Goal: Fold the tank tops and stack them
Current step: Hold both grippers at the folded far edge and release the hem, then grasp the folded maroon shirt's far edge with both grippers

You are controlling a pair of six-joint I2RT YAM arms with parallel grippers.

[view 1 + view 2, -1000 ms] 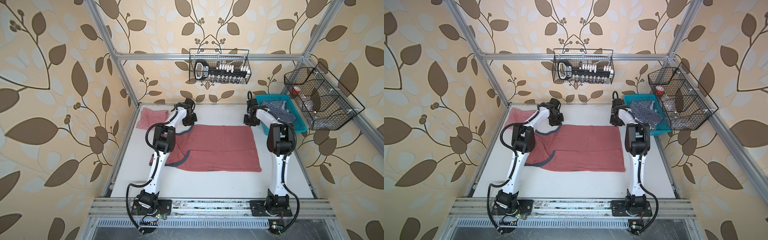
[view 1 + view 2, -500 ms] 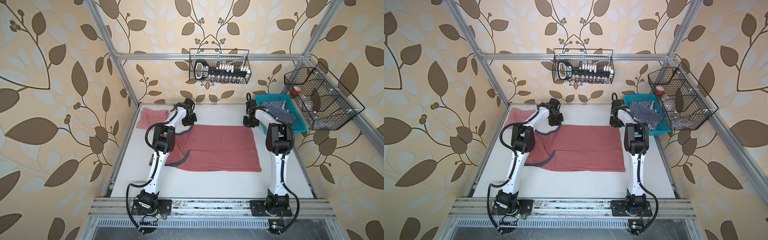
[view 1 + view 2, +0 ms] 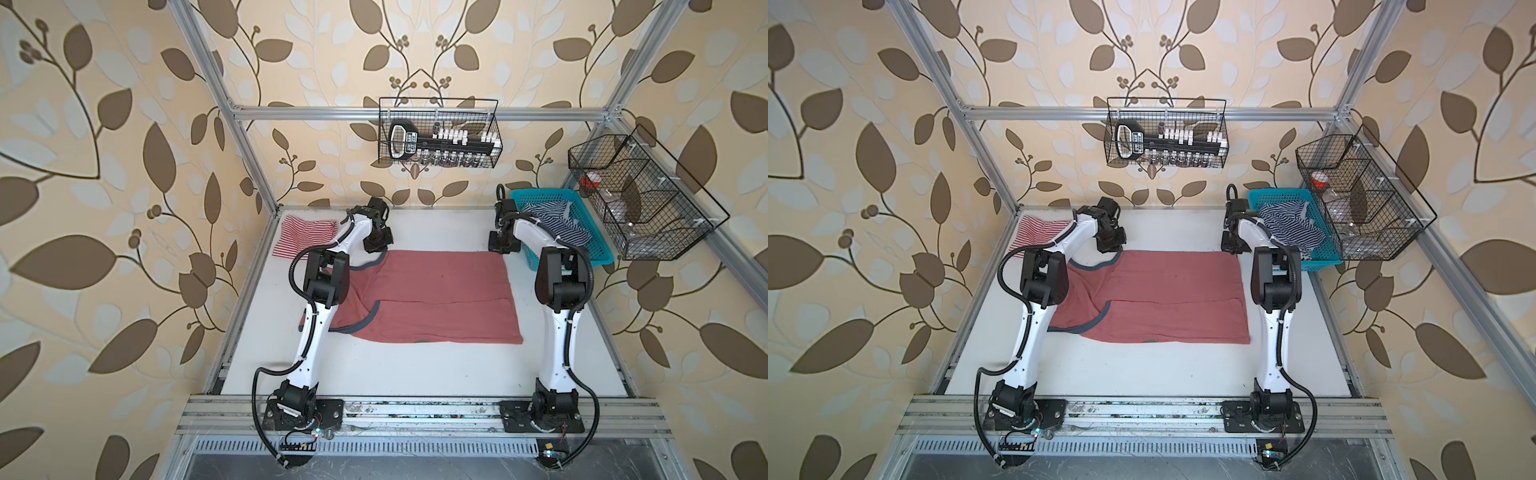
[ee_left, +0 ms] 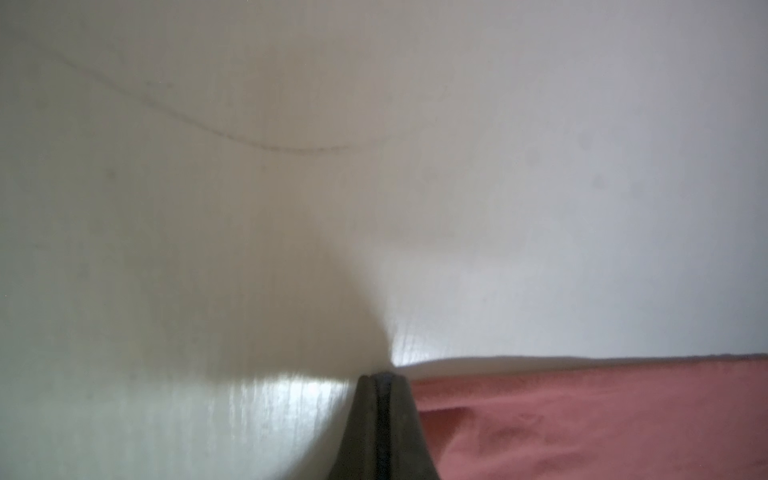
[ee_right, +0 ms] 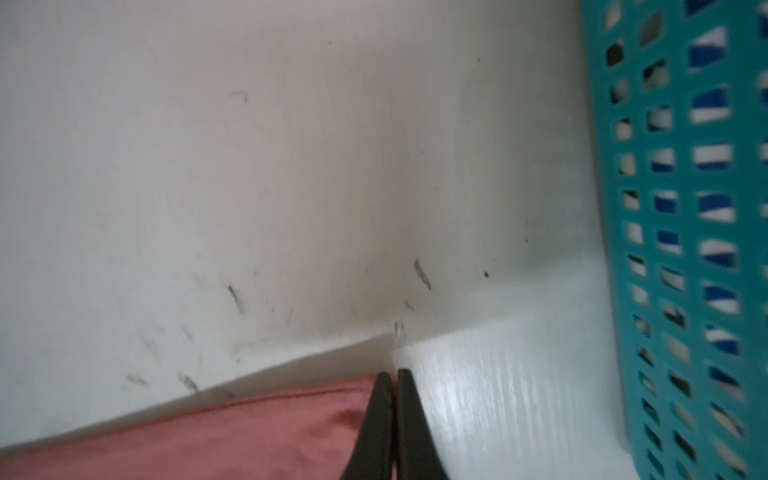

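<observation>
The dusty red tank top (image 3: 436,299) (image 3: 1167,299) with navy trim lies spread on the white table, its near part folded over itself. My left gripper (image 3: 377,249) (image 4: 383,377) is down at its far left edge, shut on the cloth (image 4: 582,424) by the navy-trimmed strap. At the far right corner my right gripper (image 3: 502,249) (image 5: 394,374) is shut on the hem (image 5: 208,440). In both top views the folded red-and-white striped tank top (image 3: 305,237) (image 3: 1038,232) lies at the far left corner of the table.
A teal basket (image 3: 598,249) (image 5: 681,249) holding blue-and-white striped cloth (image 3: 552,220) stands just right of my right gripper. A wire basket (image 3: 440,137) hangs on the back rail. Another wire basket (image 3: 640,199) hangs on the right rail.
My right gripper's jaws have closed at the far right corner of the red top. Neither arm has shifted much, and the cloth lies as before.
</observation>
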